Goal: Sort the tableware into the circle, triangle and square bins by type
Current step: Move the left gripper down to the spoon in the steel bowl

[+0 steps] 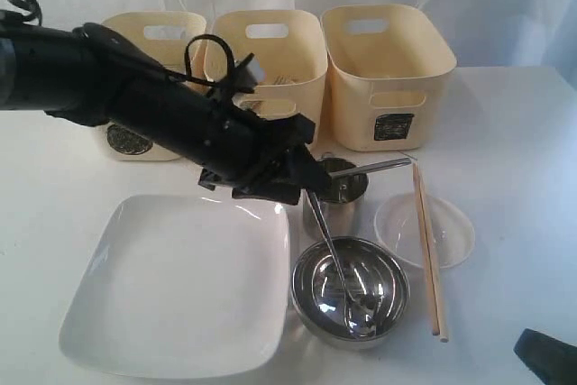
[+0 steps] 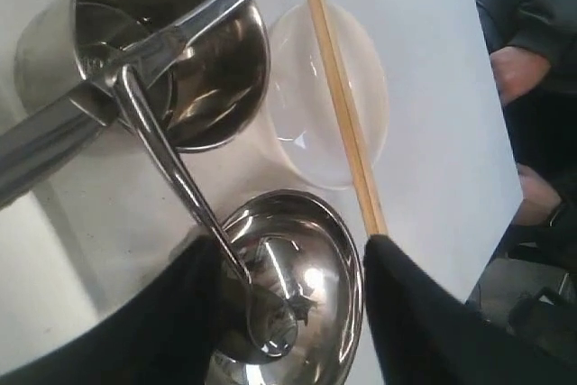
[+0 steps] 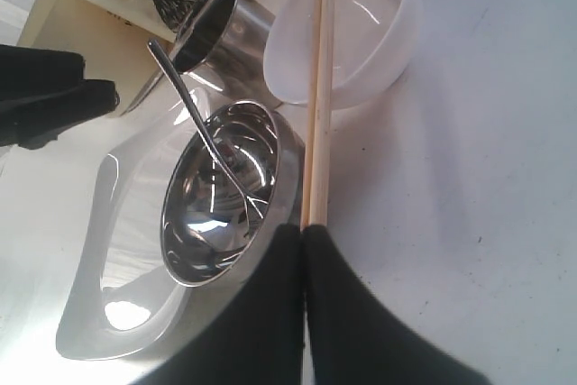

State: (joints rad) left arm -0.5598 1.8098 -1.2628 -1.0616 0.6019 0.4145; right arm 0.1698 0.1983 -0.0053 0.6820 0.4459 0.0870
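Note:
My left gripper hangs open over the steel bowl, right beside the steel cups. A spoon lies with its head in the bowl and its handle leaning up against the cups, close to one finger and not gripped. A steel knife rests across the cup rim. Wooden chopsticks lie over the clear round dish. The white square plate sits at front left. My right gripper is shut and empty, near the chopsticks' front end.
Three cream bins stand in a row at the back: left, partly behind my left arm, middle with some cutlery showing inside, and right. A person sits beyond the table edge.

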